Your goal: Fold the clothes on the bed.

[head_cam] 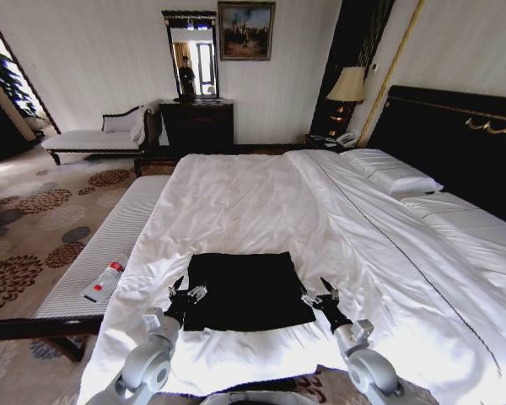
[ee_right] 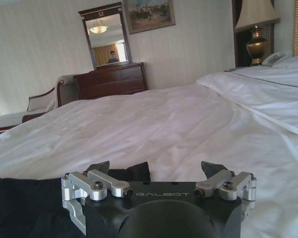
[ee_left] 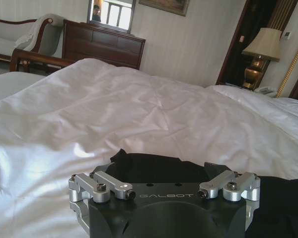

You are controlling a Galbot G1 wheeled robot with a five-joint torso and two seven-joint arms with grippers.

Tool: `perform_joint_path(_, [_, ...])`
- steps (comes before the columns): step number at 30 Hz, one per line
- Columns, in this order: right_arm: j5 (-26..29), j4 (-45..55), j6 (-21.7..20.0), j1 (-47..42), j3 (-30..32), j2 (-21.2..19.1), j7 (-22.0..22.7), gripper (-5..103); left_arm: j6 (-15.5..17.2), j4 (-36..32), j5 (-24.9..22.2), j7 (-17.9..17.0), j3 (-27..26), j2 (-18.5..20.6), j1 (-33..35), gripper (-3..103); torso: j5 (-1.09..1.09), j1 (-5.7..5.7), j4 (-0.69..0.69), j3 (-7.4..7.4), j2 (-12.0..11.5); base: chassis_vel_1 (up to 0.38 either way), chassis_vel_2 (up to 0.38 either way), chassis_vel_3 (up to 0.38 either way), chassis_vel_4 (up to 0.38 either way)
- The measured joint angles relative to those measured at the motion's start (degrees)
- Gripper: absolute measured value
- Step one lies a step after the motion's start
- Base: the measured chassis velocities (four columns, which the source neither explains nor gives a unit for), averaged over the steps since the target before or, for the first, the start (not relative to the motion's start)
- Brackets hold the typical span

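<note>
T-shirt lies flat as a folded rectangle near bed foot edge. Left gripper at its left edge, right gripper at its right edge, both jaws apart, nothing held.

- Ahead of both grippers, the bed lies open: smooth white duvet with nothing standing on it.
- Between the left gripper and right gripper, only the flat black T-shirt.
- Far right of the right gripper, pillows and headboard block passage.
</note>
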Motion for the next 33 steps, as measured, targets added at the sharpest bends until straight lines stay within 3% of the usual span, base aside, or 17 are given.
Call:
perform_joint_path(4, [5.15, -0.05, -2.95, 2.82, 0.06, -1.04, 2.38, 100, 1.44, 1.95, -4.48, -0.44, 0.04, 1.03, -3.33, 100, 0.0, 0.01, 0.01, 0.0, 0.0, 0.0, 0.0, 0.0, 0.0])
perform_joint_path(6, [7.42, -0.38, -4.29, 4.72, 0.05, -1.93, 3.45, 100, 2.43, 4.73, -9.01, -0.62, 0.93, 2.06, -8.74, 100, -0.01, 0.01, 0.01, 0.01, 0.0, 0.0, 0.0, 0.0, 0.0])
perform_joint_path(7, [7.42, -0.38, -4.29, 4.72, 0.05, -1.93, 3.45, 100, 2.43, 4.73, -9.01, -0.62, 0.93, 2.06, -8.74, 100, -0.01, 0.01, 0.01, 0.01, 0.0, 0.0, 0.0, 0.0, 0.0])
perform_joint_path(11, [8.08, -0.45, -5.2, 5.54, -0.03, -2.6, 3.95, 100, 3.73, 11.35, -15.41, -0.48, 3.44, 2.5, -19.27, 100, 0.0, 0.01, -0.03, 0.01, 0.0, 0.0, 0.0, 0.0, 0.0])
perform_joint_path(18, [7.74, -1.0, -5.9, 5.49, -0.02, -2.48, 4.53, 100, 5.16, 21.09, -22.55, -0.61, 5.93, 0.21, -26.42, 100, -0.01, 0.01, -0.03, 0.01, 0.0, 0.0, 0.0, 0.0, 0.0])
perform_joint_path(30, [7.43, -2.24, -6.26, 6.68, -0.62, -2.25, 5.39, 100, 6.14, 27.79, -23.17, -0.51, 5.97, -2.3, -26.5, 103, 0.0, 0.01, 0.0, 0.0, 0.0, 0.0, 0.0, 0.0, 0.0])
perform_joint_path(33, [7.06, -2.71, -6.22, 7.01, -0.76, -2.22, 5.65, 100, 8.39, 28.67, -22.25, -0.19, 6.0, -2.16, -26.87, 97, 0.0, 0.01, 0.0, 0.0, 0.0, 0.0, 0.0, 0.0, 0.0])
